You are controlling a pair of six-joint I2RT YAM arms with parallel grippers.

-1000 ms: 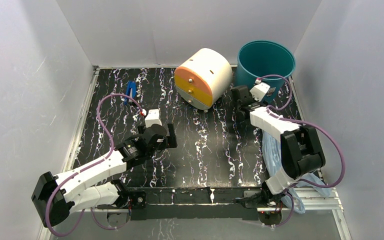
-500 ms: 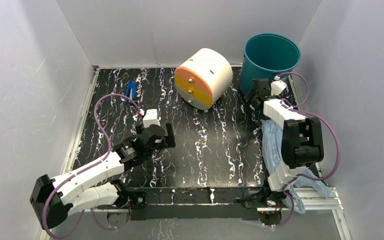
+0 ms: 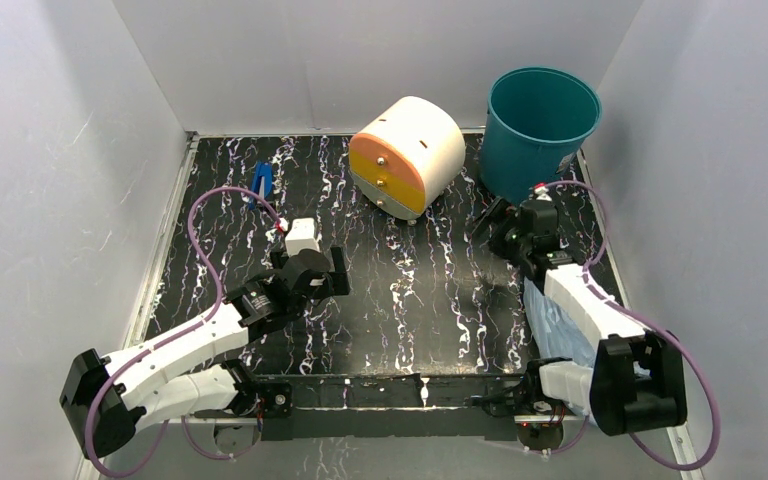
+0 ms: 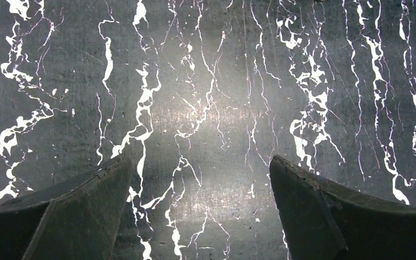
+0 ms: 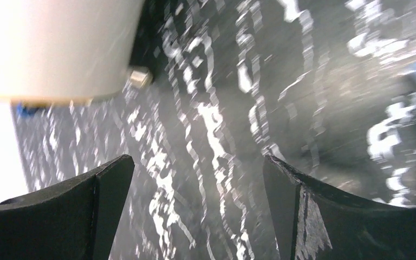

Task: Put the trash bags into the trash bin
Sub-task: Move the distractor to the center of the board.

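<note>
Currently: bag [image 3: 545, 312] lies on table [image 3: 410, 300] short of bin [image 3: 530, 160]; right claw [image 3: 497, 222] and left claw [image 3: 328, 268] spread, empty, seemingly readied for pickup.

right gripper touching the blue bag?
Apart. Right wrist view: the right gripper is open with only bare table between its jaws. Top view: the bag lies under the forearm, short of the jaws.

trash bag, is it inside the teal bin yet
No, the light-blue trash bag lies crumpled near the front right edge, well outside the teal bin.
</note>
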